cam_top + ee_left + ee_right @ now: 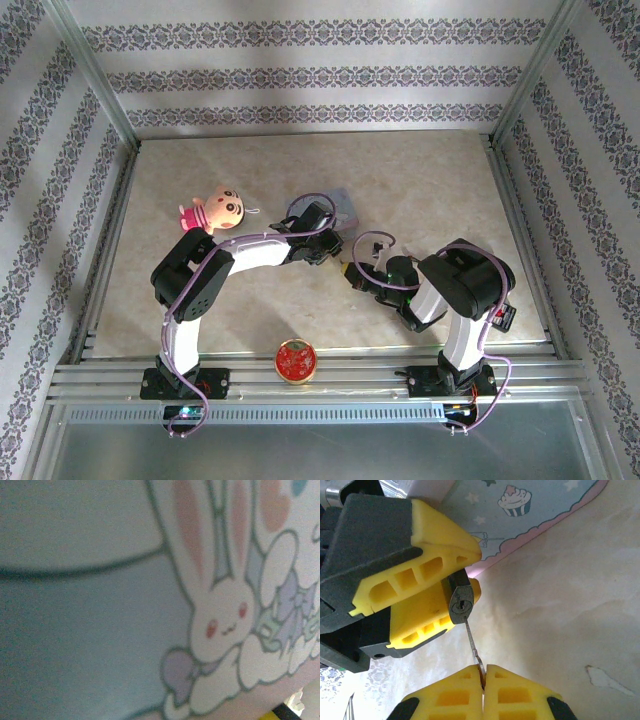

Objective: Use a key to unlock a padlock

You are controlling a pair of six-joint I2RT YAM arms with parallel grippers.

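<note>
Top view: the two arms meet mid-frame over the table. The left gripper and right gripper sit nose to nose, which looks like the pose for one to steady the lock while the other works it. The padlock and key are too small to make out here. A doll lies at centre left and a red round tin at bottom centre, both well clear of the work.

Left wrist view: blurry close-up of a blue mat with a bunny print. No text.

Right wrist view: the left gripper, at left of frame, is clenched on the padlock, which is at centre left. Its keyhole faces down-frame toward the other arm, presumably to line it up for insertion. The right gripper, at bottom centre, has its pads pinched tight on the key. The blade points up-frame with its tip at the keyhole, depth unclear. The bow is hidden between the pads. The mat runs along the top with cupcake and star prints.

Markings: no brand or stamp readable on the padlock or key, and no lettering on the mat.

Judgement: this is the insertion stage, and the turn is not yet done.
</note>
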